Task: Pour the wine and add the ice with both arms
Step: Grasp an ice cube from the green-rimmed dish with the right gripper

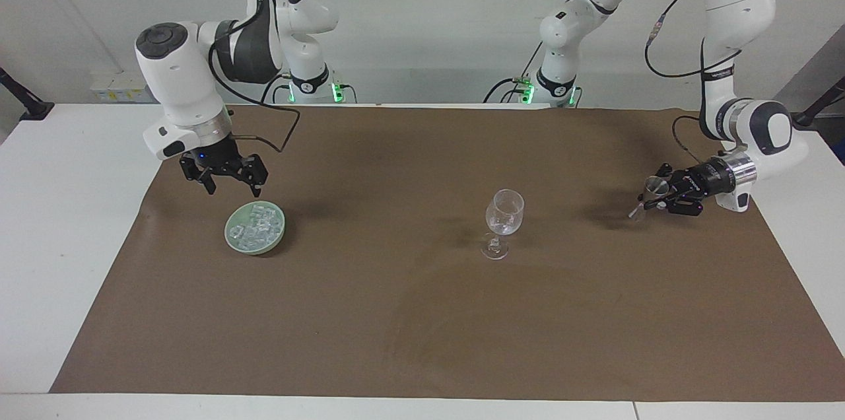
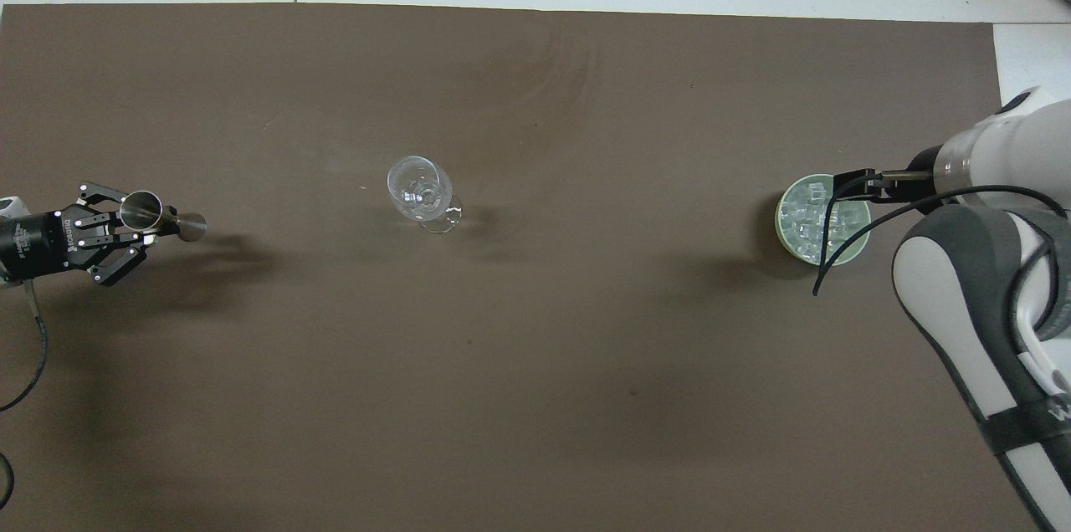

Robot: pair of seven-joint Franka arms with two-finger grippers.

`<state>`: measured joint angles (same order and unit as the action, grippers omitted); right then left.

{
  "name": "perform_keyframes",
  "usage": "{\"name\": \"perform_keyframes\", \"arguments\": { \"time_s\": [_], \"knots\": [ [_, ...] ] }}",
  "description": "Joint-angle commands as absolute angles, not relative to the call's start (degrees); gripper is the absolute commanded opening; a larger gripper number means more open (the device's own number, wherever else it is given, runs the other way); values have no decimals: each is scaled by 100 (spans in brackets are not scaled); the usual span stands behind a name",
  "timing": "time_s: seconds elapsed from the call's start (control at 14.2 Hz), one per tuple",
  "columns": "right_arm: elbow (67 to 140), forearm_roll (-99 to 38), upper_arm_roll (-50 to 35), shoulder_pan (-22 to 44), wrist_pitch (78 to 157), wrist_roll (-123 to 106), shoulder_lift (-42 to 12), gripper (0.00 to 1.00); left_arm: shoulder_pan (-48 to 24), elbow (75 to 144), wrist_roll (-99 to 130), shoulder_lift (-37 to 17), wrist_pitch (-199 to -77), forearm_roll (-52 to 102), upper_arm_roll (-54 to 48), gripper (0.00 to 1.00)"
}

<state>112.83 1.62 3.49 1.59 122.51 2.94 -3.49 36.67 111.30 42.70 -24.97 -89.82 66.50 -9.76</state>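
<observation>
A clear wine glass [image 1: 503,222] [image 2: 422,193] stands upright mid-mat. No wine is in view. The ice [image 1: 259,223] [image 2: 813,218] is heaped in a pale green dish [image 1: 232,236] [image 2: 785,235] toward the right arm's end. My right gripper [image 1: 234,192] hangs open just above the dish's rim on the robots' side, with nothing between its fingers. In the overhead view the right arm covers part of the dish. Toward the left arm's end, my left gripper [image 1: 655,199] [image 2: 144,218] is shut on a small steel jigger [image 1: 647,195] [image 2: 159,214], which is tilted and low over the mat.
A brown mat [image 1: 422,314] covers most of the white table [image 1: 66,209]. A black cable [image 2: 824,264] from the right wrist loops over the dish. Both arm bases stand at the robots' edge of the table.
</observation>
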Motion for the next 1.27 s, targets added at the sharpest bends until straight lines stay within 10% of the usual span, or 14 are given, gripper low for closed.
{"name": "perform_keyframes", "arguments": {
  "time_s": [0.0, 1.2],
  "knots": [
    [11829, 132, 334, 105, 12813, 149, -360, 91, 3718, 10697, 4421, -3005, -8640, 6443, -993, 0],
    [12199, 132, 325, 141, 13588, 325, -1037, 66, 3656, 10564, 4403, -3577, -8666, 6451, -1002, 0]
  ]
}}
